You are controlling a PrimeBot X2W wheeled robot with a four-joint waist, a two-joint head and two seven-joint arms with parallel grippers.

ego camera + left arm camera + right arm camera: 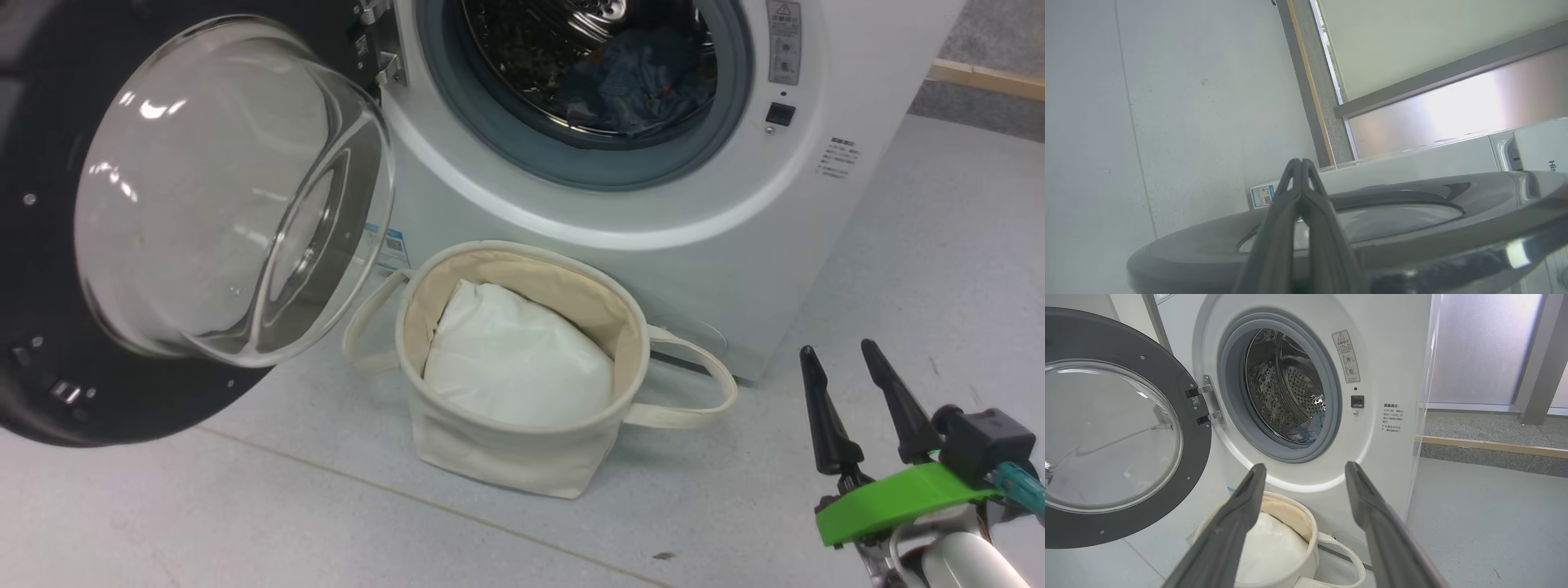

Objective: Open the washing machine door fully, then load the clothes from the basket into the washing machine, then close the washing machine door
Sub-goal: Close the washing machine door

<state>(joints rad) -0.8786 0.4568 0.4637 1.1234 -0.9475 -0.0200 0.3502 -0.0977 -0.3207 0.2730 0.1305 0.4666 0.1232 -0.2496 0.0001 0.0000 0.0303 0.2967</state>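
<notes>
Door [220, 196]: stands wide open on its hinge, so we judge the drum mouth free
Clothes [637, 82]: blue printed fabric low in the drum; we judge loading done
Basket [490, 449]: on the floor, just before the washer [735, 269], holding a white bundle [514, 359]
Left gripper [1301, 163]: fingers pressed together, empty, at the door's outer face, we judge to push it shut; contact we cannot tell
Right gripper [839, 349]: fingers spread, empty, well right of the basket
Floor [245, 506]: smooth pale grey, one seam
Room: wood-edged step [1490, 447] beside the washer
</notes>
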